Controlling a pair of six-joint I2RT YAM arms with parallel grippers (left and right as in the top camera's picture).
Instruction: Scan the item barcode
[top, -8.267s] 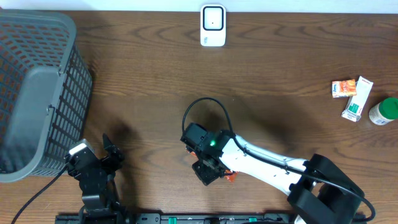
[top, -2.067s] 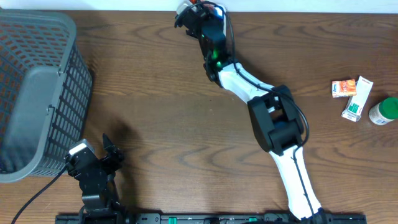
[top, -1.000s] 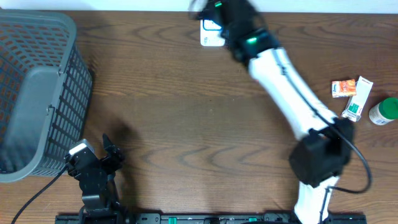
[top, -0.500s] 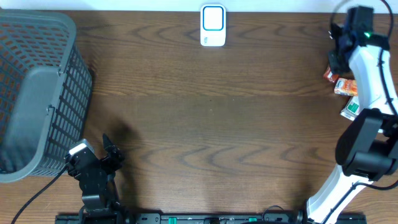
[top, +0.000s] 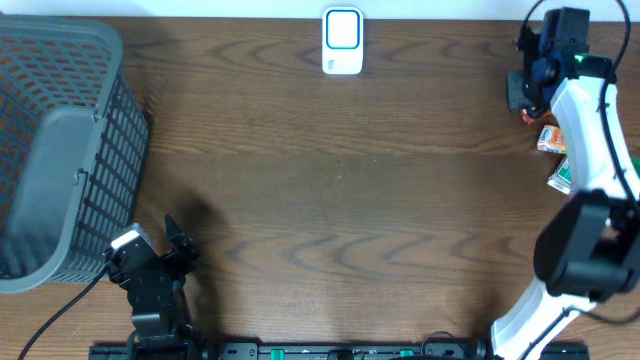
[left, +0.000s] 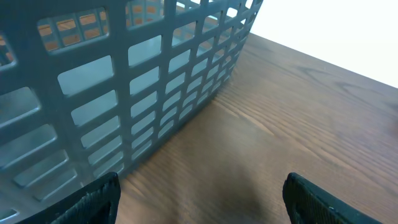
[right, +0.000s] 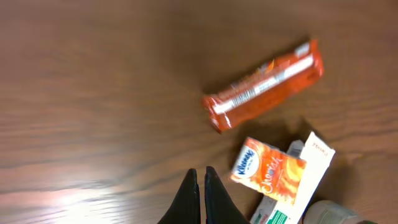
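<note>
Right wrist: the clenched, empty right hand (right: 200, 173) hangs short of the orange packet (right: 264, 93), slanted ahead-right; overhead: both at the far right of the bench (top: 300, 200), nearest that arm; left wrist: the released left hand (left: 202, 196) faces the basket (left: 124, 93).

From overhead I get even, fairly bright light on the table (top: 300, 170). It is sharp except for the moving right arm, with one soft shadow beside the left gripper (top: 152, 252). My left wrist view blows out white at top right, and the basket (left: 124, 93) looks sharp. The right wrist view is blurred, with pale glare lower left and a shadow under the orange packet (right: 264, 93).
</note>
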